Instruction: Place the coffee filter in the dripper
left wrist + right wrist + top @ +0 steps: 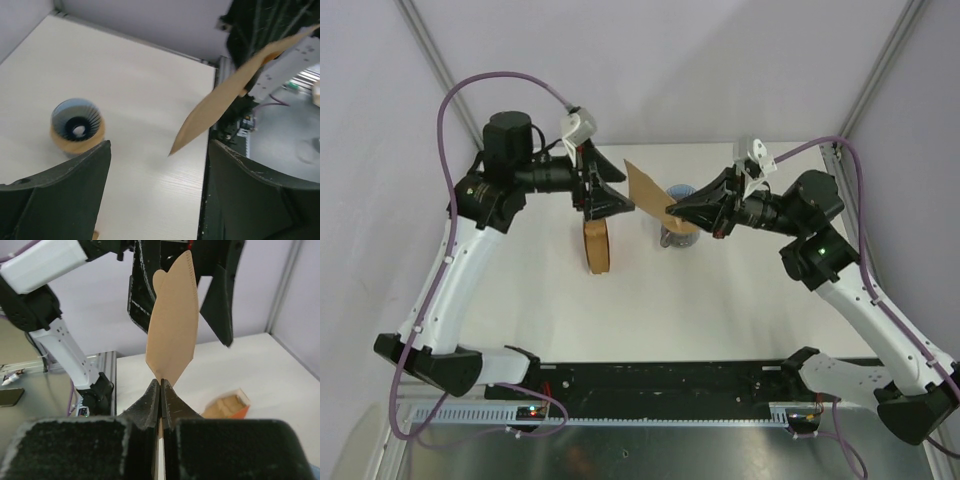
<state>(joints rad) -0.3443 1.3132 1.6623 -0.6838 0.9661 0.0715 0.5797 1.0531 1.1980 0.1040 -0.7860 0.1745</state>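
**Filter pinched in the air, dripper bare on the table**

Nearest me on the table [740, 300] stands the stack of filters [598, 245], upright in its holder. Just past it, my right gripper [160, 383] is clamped tight on the narrow end of the filter [172, 325]. The sheet rises from the pinch, tilted, rounded edge uppermost, clear of the table. My left gripper [160, 145] faces it from the other side with its fingers spread wide, gripping nothing. In the right wrist view the filter's upper end sits between those two fingers; I cannot tell whether it touches either. The dripper [77, 125] stands upright on the table under the right gripper, blue cone in its wooden collar, mouth open, apart from the filter.
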